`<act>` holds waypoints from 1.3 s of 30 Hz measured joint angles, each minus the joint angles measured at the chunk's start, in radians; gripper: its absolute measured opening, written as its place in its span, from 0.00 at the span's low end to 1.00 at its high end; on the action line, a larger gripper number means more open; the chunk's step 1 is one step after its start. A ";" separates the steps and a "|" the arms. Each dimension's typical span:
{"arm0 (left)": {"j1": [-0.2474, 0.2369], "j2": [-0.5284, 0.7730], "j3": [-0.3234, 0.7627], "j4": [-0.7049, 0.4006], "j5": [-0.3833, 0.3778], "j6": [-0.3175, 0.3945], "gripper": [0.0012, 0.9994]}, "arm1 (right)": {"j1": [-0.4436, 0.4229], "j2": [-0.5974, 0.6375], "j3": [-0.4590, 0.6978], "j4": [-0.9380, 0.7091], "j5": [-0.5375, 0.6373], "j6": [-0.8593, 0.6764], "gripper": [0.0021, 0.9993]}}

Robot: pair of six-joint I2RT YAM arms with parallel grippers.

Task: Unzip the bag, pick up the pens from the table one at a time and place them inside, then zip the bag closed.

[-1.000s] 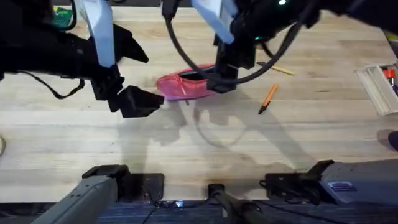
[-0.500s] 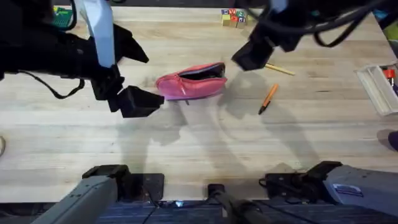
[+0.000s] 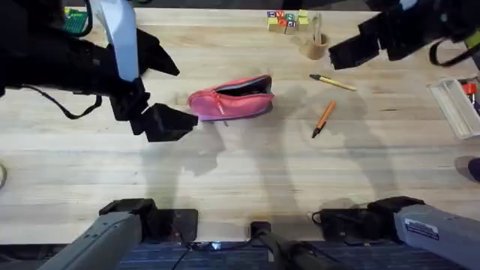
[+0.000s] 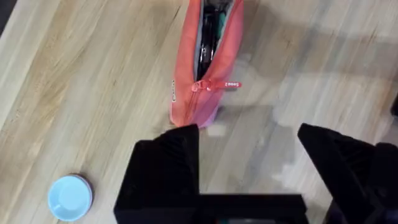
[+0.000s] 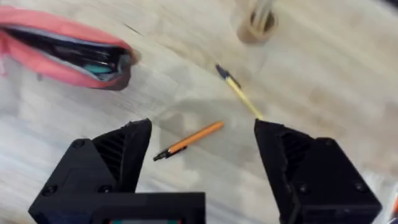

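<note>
Pink, your bag [image 3: 231, 97] lies unzipped mid-table [image 3: 240, 172]; both pens, orange [image 3: 323, 118] and yellow [image 3: 332, 82], rest to its right. Your left end effector [image 4: 249, 155] and right end effector [image 5: 202, 152] gape wide, holding nothing.

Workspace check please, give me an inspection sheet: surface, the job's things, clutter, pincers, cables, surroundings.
Surface: light wooden table, plank strips visible, shadows across it.
Job's things: pink bag lies unzipped, dark contents showing through the opening; orange pen and yellow-tan pen lie apart on the wood, outside the bag.
Clutter: toy blocks and a small cup at the far edge; clear plastic box at the right; a light blue round lid on the wood.
Pincers: left pincer open, hovering at the bag's end, holding nothing; right pincer open and empty above the pens.
Cables: black cable hanging by the left arm.
Surroundings: two more grey arms at the near edge, dark floor beyond the table.
</note>
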 joint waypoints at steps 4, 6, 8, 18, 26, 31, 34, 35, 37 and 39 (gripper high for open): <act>0.000 0.000 0.000 0.000 0.000 0.000 0.99 | -0.074 0.000 -0.039 -0.003 0.000 0.162 1.00; 0.000 0.000 0.000 0.000 0.000 0.000 0.99 | -0.120 0.001 -0.052 -0.009 0.000 0.267 1.00; 0.000 0.000 0.000 0.000 0.000 0.000 0.99 | -0.165 0.002 -0.064 -0.012 0.000 0.371 1.00; 0.000 0.000 0.000 0.000 0.000 0.000 0.99 | -0.253 0.002 -0.074 -0.007 0.000 0.704 1.00; 0.000 0.000 0.000 0.004 0.000 0.000 0.99 | -0.253 0.002 -0.074 -0.029 0.000 0.765 1.00; 0.000 0.000 0.000 0.004 0.000 0.000 0.99 | -0.252 0.002 -0.107 -0.048 0.000 0.772 1.00; 0.000 0.000 0.000 0.004 0.000 0.000 0.99 | -0.252 0.008 -0.159 -0.054 -0.001 0.772 1.00; 0.000 0.000 0.000 0.004 0.000 0.000 0.99 | -0.252 0.014 -0.177 -0.052 0.000 0.772 1.00; 0.000 0.000 0.000 0.004 0.000 0.000 0.99 | -0.252 0.031 -0.226 -0.042 -0.001 0.772 1.00; 0.000 0.000 0.000 0.003 0.000 0.000 0.99 | -0.252 0.049 -0.274 -0.026 0.000 0.772 1.00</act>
